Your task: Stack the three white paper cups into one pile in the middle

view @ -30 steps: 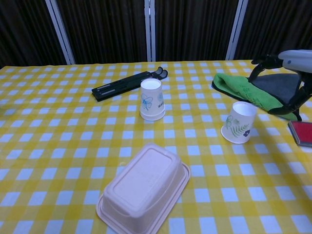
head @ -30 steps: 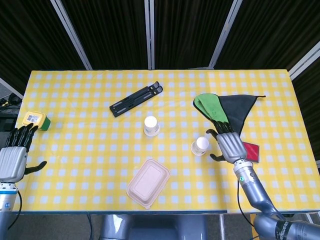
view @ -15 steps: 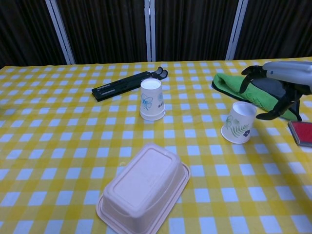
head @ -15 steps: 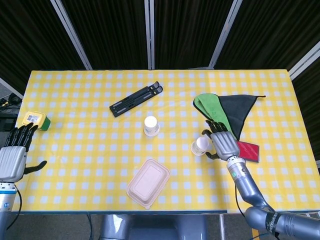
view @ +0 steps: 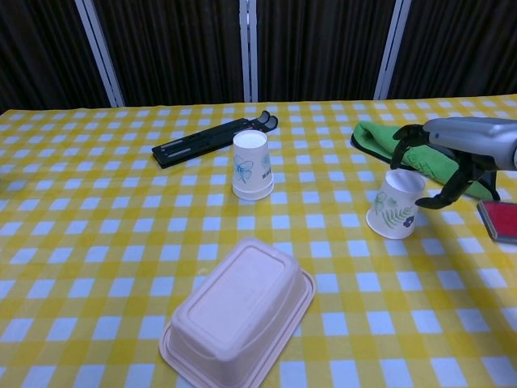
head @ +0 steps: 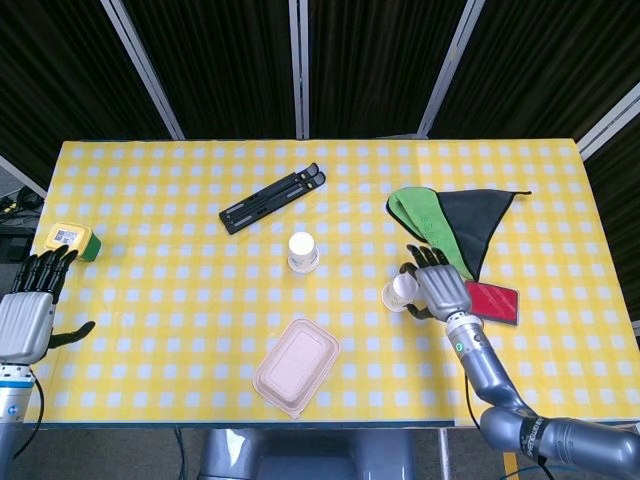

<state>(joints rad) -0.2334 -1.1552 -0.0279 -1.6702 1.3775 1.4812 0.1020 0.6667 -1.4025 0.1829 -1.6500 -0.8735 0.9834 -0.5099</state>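
Table point(head: 150, 200) covered in a yellow-and-white checked cloth, black curtains with pale vertical frame strips point(view: 250, 48) behind. Right hand point(head: 437, 288) at the upside-down white paper cup with leaf print point(view: 395, 204), fingers spread wide around its top, not clearly gripping; contact can't be confirmed. Upside-down white paper cup with blue print point(view: 251, 166) sits well to that hand's left, mid-table. Green cloth point(head: 418, 214) and black cloth point(head: 478, 215) just beyond the hand, red card point(head: 493, 301) at its right. Left hand point(head: 27, 309) empty, fingers apart, at the table's left edge near a yellow-green block point(head: 72, 240).
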